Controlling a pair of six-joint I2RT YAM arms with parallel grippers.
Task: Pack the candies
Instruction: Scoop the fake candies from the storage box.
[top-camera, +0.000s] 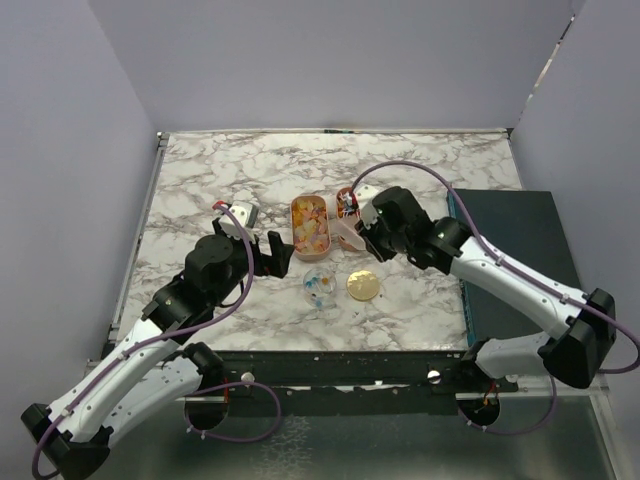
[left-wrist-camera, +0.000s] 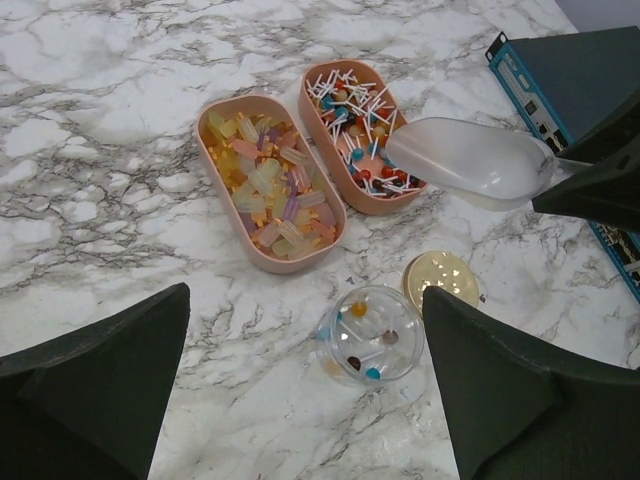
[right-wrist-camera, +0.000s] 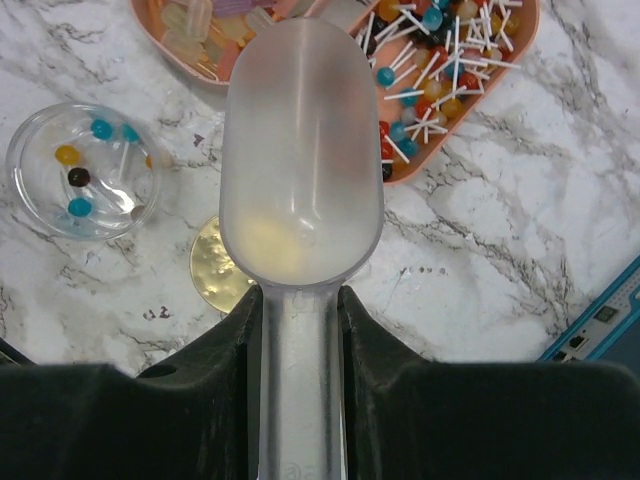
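Observation:
Orange-yellow and pastel candies (left-wrist-camera: 268, 185) fill the left oval tray (top-camera: 296, 232). Red, blue and white stick candies (left-wrist-camera: 360, 130) fill the right oval tray (right-wrist-camera: 452, 143). A clear round jar (left-wrist-camera: 372, 335) holds a few candies, and the gold lid (left-wrist-camera: 440, 275) lies flat beside it. My right gripper (right-wrist-camera: 300, 300) is shut on the handle of a translucent scoop (right-wrist-camera: 300, 150). The scoop's bowl looks empty and hovers over the near end of the right tray. My left gripper (left-wrist-camera: 305, 300) stands open above the table, with the jar below it, nearer its right finger.
A dark box with a teal edge (top-camera: 510, 240) lies at the table's right side, under my right arm. Grey walls close the table at the back and sides. Bare marble lies left of the trays and in front of the jar.

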